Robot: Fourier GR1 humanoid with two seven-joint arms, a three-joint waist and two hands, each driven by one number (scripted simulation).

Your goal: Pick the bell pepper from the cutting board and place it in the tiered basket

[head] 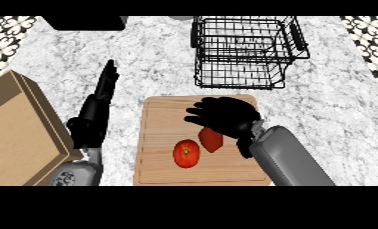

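Observation:
A wooden cutting board (159, 138) lies on the marble counter near the front. Two red items rest on it: a blocky red bell pepper (210, 140) and, just to its left, a round red tomato (187, 153). My right hand (225, 115) hovers over the board's upper right part, fingers spread and pointing left, directly behind the pepper and partly covering its top. It grips nothing. The black wire tiered basket (197, 53) stands behind the board, at the back right. My left hand (103, 88) rests open left of the board, fingers up.
A large wooden box (26, 133) sits at the left edge, close beside my left forearm. A black appliance (81, 23) stands at the back left. Bare marble counter (332, 103) stretches to the right of the board and the basket.

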